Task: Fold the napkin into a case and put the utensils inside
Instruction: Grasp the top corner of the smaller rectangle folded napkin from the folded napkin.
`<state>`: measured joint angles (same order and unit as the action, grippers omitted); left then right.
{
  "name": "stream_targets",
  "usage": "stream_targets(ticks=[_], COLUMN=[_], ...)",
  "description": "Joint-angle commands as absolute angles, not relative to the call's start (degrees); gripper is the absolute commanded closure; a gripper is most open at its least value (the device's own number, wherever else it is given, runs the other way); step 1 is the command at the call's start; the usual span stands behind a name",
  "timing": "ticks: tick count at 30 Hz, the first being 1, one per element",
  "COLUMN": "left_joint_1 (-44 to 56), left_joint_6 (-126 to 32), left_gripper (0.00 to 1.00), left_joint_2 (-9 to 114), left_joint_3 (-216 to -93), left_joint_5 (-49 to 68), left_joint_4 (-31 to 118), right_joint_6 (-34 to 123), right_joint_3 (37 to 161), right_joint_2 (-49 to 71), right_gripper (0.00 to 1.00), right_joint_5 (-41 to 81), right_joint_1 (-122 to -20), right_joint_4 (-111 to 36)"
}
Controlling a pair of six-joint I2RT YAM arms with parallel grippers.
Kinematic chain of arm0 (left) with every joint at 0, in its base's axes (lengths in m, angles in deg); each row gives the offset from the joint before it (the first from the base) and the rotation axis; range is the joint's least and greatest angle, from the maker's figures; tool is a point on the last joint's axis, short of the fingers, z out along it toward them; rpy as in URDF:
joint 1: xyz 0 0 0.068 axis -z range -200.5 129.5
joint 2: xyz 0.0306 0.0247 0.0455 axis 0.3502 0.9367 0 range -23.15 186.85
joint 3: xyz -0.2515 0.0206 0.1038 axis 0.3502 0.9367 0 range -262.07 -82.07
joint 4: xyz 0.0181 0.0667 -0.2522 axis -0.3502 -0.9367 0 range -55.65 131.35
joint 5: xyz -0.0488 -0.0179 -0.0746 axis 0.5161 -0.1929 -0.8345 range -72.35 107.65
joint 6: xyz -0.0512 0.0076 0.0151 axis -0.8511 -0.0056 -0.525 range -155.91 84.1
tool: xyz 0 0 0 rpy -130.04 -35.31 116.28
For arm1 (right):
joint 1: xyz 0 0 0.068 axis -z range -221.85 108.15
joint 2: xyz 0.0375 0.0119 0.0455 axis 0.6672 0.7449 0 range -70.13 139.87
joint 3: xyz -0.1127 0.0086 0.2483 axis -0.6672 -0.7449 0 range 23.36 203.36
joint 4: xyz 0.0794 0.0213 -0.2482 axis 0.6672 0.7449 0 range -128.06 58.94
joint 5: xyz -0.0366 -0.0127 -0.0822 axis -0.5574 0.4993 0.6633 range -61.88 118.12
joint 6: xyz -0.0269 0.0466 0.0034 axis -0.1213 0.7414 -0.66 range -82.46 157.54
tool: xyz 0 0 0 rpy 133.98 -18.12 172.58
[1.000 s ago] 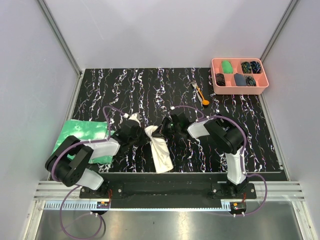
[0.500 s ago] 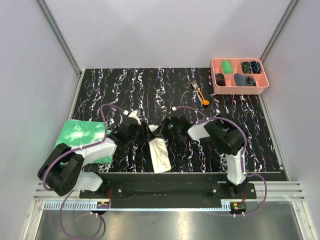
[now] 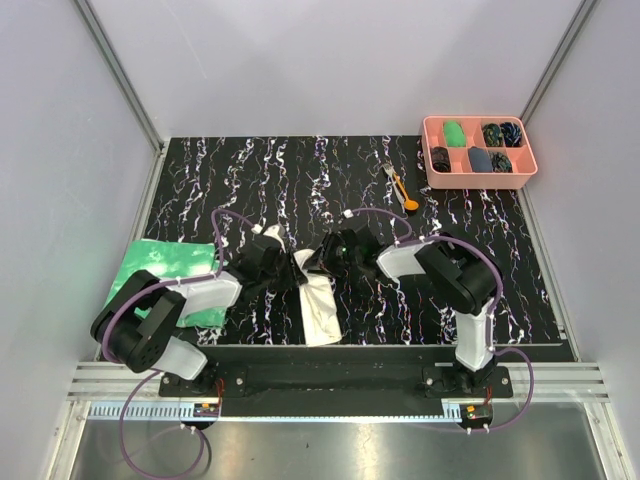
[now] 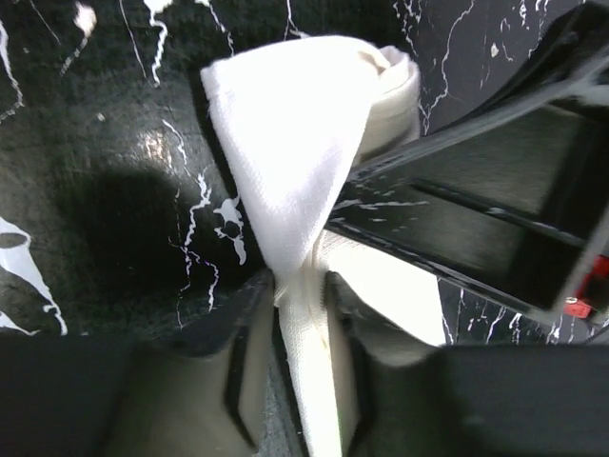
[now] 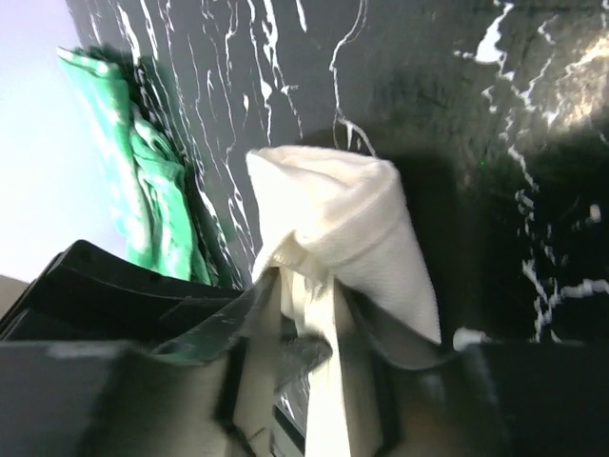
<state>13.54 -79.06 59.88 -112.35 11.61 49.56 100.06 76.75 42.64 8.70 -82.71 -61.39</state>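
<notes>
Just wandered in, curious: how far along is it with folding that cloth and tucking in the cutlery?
Done: the napkin is already a narrow layered strip. In hand: both arms' jaws are slightly open around its far end, with a fold between them. Left: finishing the folding, then loading the utensils, which lie untouched near the pink tray.

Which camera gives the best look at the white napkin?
The top external view: it alone shows nearly the whole napkin, a strip reaching toward the near edge. The left wrist view shows only its bunched end in the left pincer; the right wrist view, that end in the right pincer.
</notes>
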Motion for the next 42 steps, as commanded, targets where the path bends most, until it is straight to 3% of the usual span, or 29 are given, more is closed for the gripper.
stream_targets(ticks=[1,5,8,11,13,17,42], left_joint_1=[13.43,13.43,13.43,13.51,13.43,13.51,13.51], left_joint_6=[-77.65,-77.92,-78.18,-78.18,-78.27,-78.27,-78.44], left_gripper=[0.78,0.88,0.94,0.96,0.96,0.98,1.0], left_joint_2=[59.56,59.82,59.38,58.51,58.07,57.45,58.33], left_joint_3=[-110.99,-110.63,-110.19,-110.02,-110.02,-109.84,-110.9], left_joint_5=[12.2,11.77,11.41,11.32,11.41,11.5,11.5], left_joint_4=[50.05,50.31,50.93,51.02,51.02,50.84,50.93], right_joint_6=[90.48,86.24,85.0,83.25,82.8,81.57,87.11], right_joint_3=[80.22,81.99,82.78,83.92,84.36,85.33,87.44], right_joint_2=[36.85,33.23,33.32,34.81,36.13,38.93,45.45], right_gripper=[0.54,0.44,0.46,0.61,0.76,0.87,0.93], right_joint_5=[12.12,13.0,10.72,8.7,8.52,7.64,1.93], right_joint_1=[-82.99,-82.03,-80.44,-80.26,-80.26,-80.26,-81.75], right_joint_4=[-48.45,-42.37,-40.61,-40.61,-41.22,-42.63,-52.74])
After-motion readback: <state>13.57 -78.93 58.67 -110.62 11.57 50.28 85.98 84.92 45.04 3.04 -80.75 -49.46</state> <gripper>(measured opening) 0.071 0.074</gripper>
